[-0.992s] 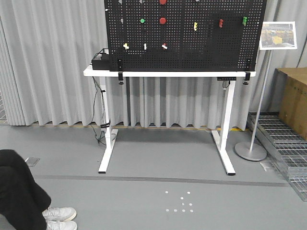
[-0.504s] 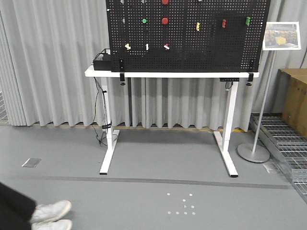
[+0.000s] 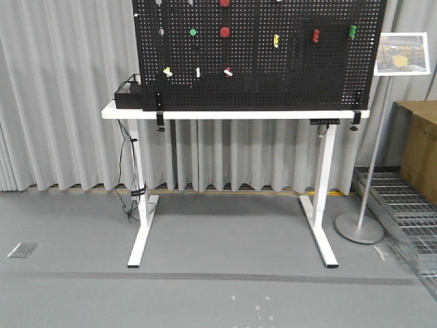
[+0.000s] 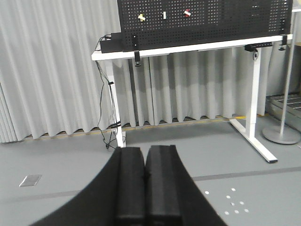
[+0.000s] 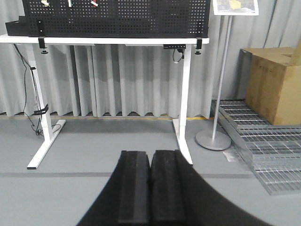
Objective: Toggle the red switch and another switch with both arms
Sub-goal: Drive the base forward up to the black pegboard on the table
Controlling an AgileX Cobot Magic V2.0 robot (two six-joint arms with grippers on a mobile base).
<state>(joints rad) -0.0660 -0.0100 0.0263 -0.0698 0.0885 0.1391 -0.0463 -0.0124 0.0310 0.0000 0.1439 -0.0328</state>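
On perforated black pegboard (image 3: 273, 82): small red switch (image 3: 229, 71); pale-yellow switch (image 3: 167, 71)

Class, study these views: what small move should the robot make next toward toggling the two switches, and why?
Probably roll the base closer to the table. The red switch and pale-yellow switch sit high on the pegboard, across open floor, while the left gripper and right gripper are shut, far out of reach.

Test lab: black pegboard (image 3: 273, 75) on white desk (image 3: 239, 114), grey curtains (image 3: 61, 102)
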